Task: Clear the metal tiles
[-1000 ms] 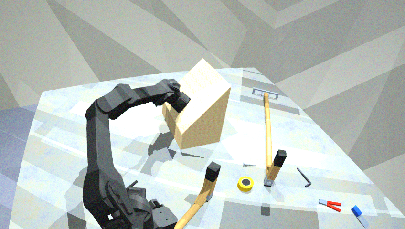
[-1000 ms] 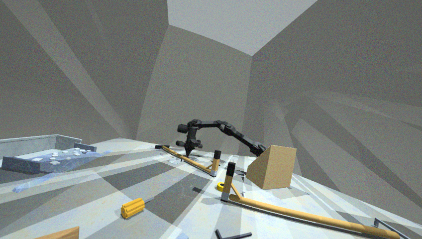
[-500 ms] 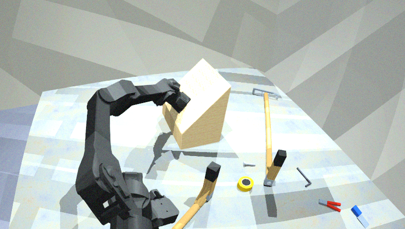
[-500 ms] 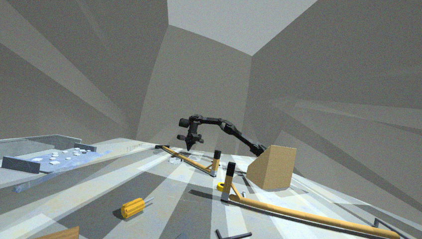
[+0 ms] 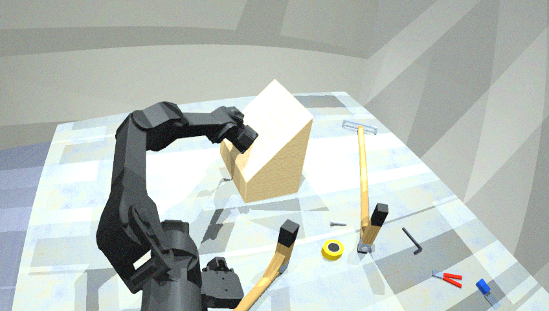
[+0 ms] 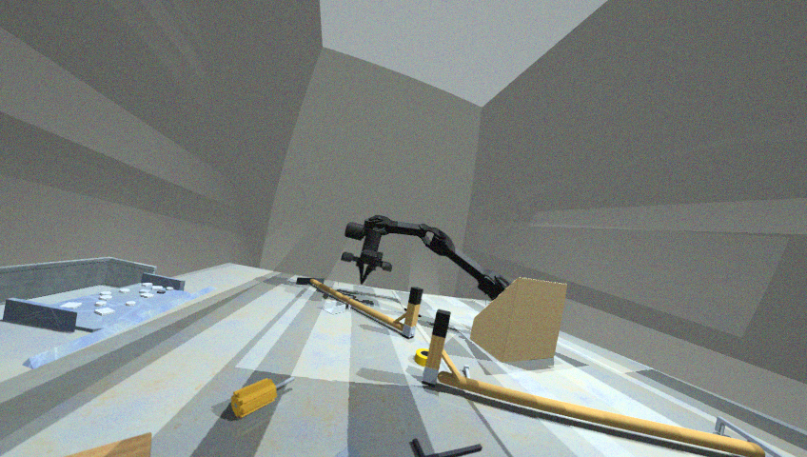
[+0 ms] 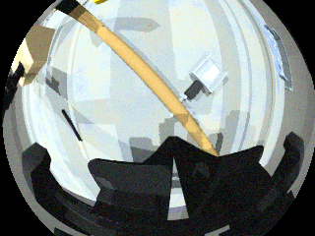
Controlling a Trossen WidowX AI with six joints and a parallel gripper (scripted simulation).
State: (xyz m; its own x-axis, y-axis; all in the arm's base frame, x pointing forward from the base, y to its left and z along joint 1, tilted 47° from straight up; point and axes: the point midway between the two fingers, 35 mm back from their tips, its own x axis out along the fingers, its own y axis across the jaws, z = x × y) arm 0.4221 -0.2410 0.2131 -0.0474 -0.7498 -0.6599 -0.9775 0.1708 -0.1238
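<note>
Where top view crops, pole (image 5: 257, 291) runs out of frame.

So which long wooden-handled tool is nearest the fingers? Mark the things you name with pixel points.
The dark-headed tool (image 5: 254, 291) (image 6: 362, 307) (image 7: 153, 81). The other tool (image 5: 362, 165) (image 6: 594, 414), with an open metal frame head, lies farther away.
</note>
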